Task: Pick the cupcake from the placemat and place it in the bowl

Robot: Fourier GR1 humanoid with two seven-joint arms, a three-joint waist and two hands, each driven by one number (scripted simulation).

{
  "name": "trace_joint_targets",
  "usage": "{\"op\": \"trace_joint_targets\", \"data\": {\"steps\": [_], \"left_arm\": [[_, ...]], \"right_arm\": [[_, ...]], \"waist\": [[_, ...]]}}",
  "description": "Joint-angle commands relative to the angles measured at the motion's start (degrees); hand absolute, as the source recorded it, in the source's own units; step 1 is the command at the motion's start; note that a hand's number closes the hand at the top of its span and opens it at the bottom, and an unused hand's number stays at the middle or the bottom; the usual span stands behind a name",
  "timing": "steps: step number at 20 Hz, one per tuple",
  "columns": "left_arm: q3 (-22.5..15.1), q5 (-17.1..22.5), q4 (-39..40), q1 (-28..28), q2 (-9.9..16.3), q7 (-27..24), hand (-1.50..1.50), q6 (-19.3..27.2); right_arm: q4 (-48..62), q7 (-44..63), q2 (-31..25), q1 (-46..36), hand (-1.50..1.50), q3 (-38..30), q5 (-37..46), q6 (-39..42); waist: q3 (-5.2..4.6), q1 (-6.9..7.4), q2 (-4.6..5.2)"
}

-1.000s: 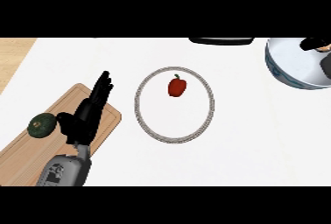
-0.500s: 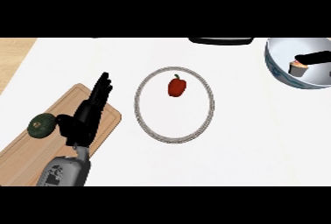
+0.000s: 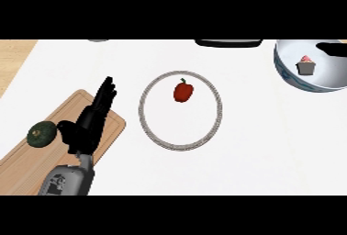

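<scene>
The small cupcake with a grey wrapper and pink-red top (image 3: 307,65) is seen sitting inside the large round white bowl with a blue-grey rim (image 3: 288,75) at the upper right of the white counter (image 3: 271,151), so the placing step appears done. Only a dark tip of the right hand (image 3: 332,47) is seen at the frame's edge just above the cupcake, apart from it; whether its fingers are open or curled cannot be told. A risk is judged from this closeness: if the right hand were drawn away low across the bowl, the cupcake could be clipped and tipped. The cupcake is seemingly upright, its long axis vertical with the topping pointing up, though the steep view makes this uncertain. The left hand (image 3: 88,126) is rested over the wooden cutting board (image 3: 27,165), fingers straight and holding nothing, beside a dark green round vegetable (image 3: 41,133). A red bell pepper (image 3: 183,91) is laid on the round white plate with a speckled rim (image 3: 157,137)
</scene>
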Motion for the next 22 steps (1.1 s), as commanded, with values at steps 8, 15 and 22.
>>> {"op": "trace_joint_targets", "data": {"steps": [8, 15, 22], "left_arm": [[0.34, -0.86, -3.12, 2.84, -0.30, 1.30, 0.00, 0.65], [1.88, -0.24, -4.48, 1.91, 0.31, 3.08, 0.00, -0.22], [2.21, -1.06, -0.85, 0.02, -1.31, 2.25, 0.00, -0.06]], "right_arm": [[-9.61, -4.68, -1.49, 6.01, -1.50, -9.55, -11.02, 6.20], [-27.31, -1.59, 2.42, 18.91, -1.50, -8.79, -15.50, 10.70], [-44.24, 2.76, 5.17, 31.14, -1.50, -6.47, -16.27, 11.51]], "waist": [[-0.09, -1.59, -0.83], [-0.17, -2.42, -1.13], [-0.16, -2.29, -0.91]]}}
